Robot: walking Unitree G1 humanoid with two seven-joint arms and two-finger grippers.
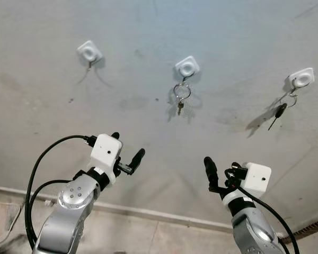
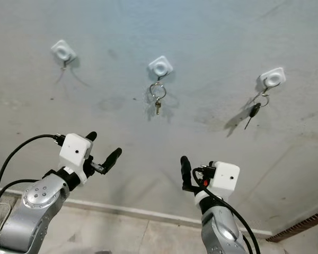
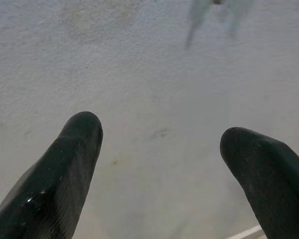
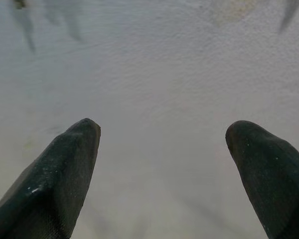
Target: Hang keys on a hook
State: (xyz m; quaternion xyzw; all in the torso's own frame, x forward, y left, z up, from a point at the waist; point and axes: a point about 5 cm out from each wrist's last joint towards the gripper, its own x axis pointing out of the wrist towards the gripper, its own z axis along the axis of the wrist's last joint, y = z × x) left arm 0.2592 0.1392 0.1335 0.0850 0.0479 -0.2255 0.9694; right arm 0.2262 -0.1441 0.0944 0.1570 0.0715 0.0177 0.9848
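Left eye view shows keys [image 1: 180,107] on the middle hook [image 1: 187,66], so I think I'm done, with both my jaws spread and holding nothing.

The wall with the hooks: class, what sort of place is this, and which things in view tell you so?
Probably a bare wall in a home entry or utility area. Three white hooks are fixed in a row: the left hook is empty, the middle hook and right hook carry keys. A baseboard meets the floor below.
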